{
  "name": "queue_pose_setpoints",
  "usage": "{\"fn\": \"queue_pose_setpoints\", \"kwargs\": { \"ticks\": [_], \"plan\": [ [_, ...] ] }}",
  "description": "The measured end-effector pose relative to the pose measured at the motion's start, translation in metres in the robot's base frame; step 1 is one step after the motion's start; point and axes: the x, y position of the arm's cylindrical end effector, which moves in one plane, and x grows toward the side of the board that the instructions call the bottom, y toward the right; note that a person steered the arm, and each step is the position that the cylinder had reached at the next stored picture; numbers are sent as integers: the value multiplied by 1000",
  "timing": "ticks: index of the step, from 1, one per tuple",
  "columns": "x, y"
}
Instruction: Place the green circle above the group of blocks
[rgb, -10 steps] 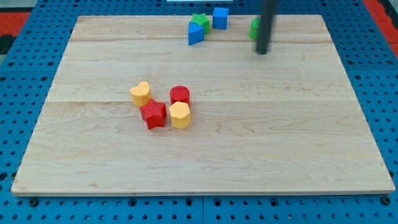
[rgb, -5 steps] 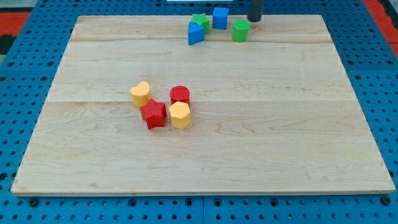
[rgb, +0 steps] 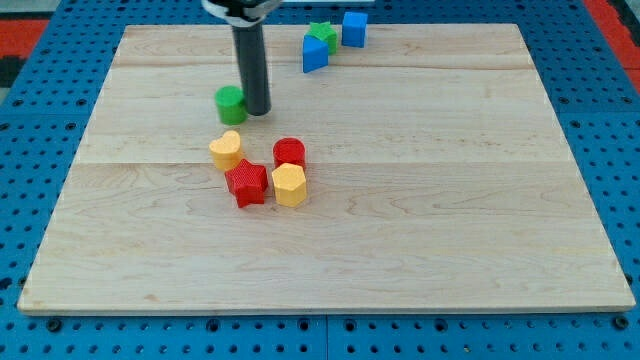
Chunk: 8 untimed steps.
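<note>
The green circle lies on the wooden board, just above the group of blocks. My tip touches its right side. The group below holds a yellow heart, a red cylinder, a red star and a yellow hexagon. The green circle sits a little above the yellow heart, apart from it.
At the view's top stand a green star, a blue cube and a blue wedge-like block. The board lies on a blue pegboard.
The green circle has been pushed from the top right, near the blue blocks, down and left to just above the yellow heart. My tip moved with it.
</note>
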Motion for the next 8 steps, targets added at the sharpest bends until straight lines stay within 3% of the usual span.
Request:
{"fn": "queue_pose_setpoints", "kwargs": {
  "ticks": [1,2,3,5,6,7,8],
  "plan": [
    [-30,22],
    [-46,-27],
    [-28,-60],
    [8,6],
    [-12,-1],
    [-30,85],
    [-85,175]
  ]
}}
